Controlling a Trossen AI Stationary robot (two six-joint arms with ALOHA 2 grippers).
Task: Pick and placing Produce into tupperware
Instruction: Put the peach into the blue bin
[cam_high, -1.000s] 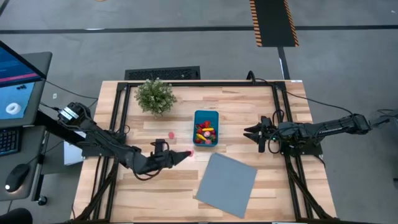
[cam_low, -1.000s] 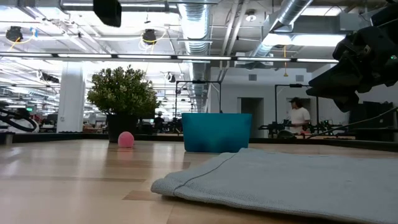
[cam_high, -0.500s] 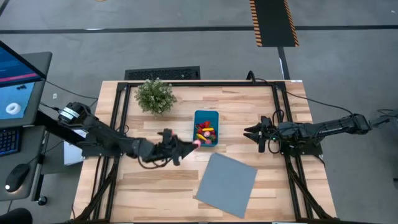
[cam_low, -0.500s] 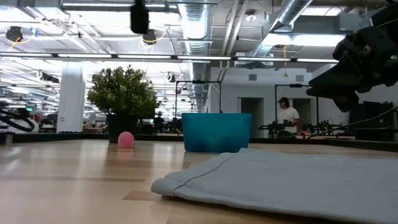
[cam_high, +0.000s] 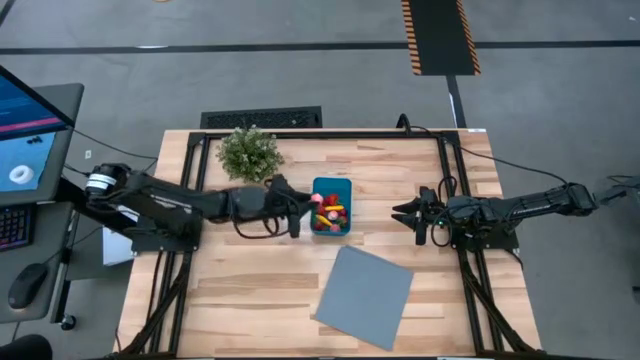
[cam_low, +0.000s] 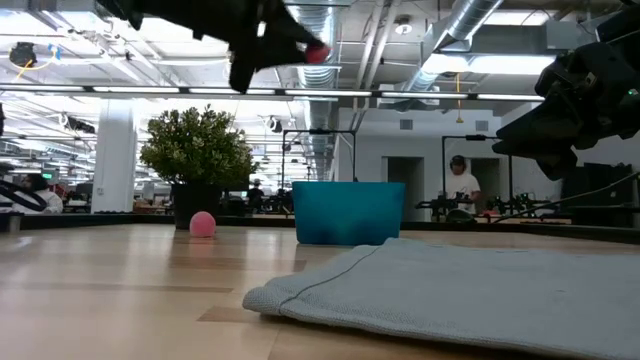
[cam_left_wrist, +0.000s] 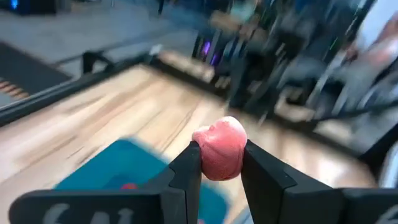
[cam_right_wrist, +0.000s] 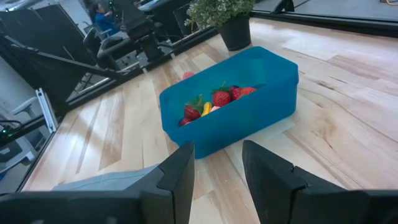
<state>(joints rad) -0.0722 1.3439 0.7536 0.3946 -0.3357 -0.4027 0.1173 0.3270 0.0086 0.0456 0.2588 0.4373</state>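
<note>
The teal tupperware (cam_high: 338, 190) stands mid-table with red and yellow produce (cam_right_wrist: 214, 99) in it. My left gripper (cam_high: 306, 200) reaches in from the table's left, high above the wood. It is shut on a pink produce piece (cam_left_wrist: 221, 148) that hangs over the tub's left rim (cam_high: 314, 210). The same piece shows near the top of the low view (cam_low: 317, 52). Another pink round piece (cam_low: 203, 223) rests on the table left of the tub. My right gripper (cam_high: 402, 212) waits open to the tub's right, pointing at it. My left gripper pinches the pink piece by its two opposite sides (cam_left_wrist: 205, 155) between the free ends of its fingers (cam_left_wrist: 186, 174). The fingers lie almost level and come from the table's left. The piece is lifted clear, well above the table and the tub.
A potted green plant (cam_high: 248, 153) stands at the far left of the table. A flat grey-blue sheet (cam_high: 365, 295) lies near the front, right of centre. Black frame rails (cam_high: 196, 180) run along the table's sides. A person (cam_low: 461, 190) stands in the room behind.
My left gripper has carried the pink piece from the middle of the table toward the far edge and slightly right, up to the tub's left rim. It has rolled about its own axis on the way and stayed shut on the piece.
</note>
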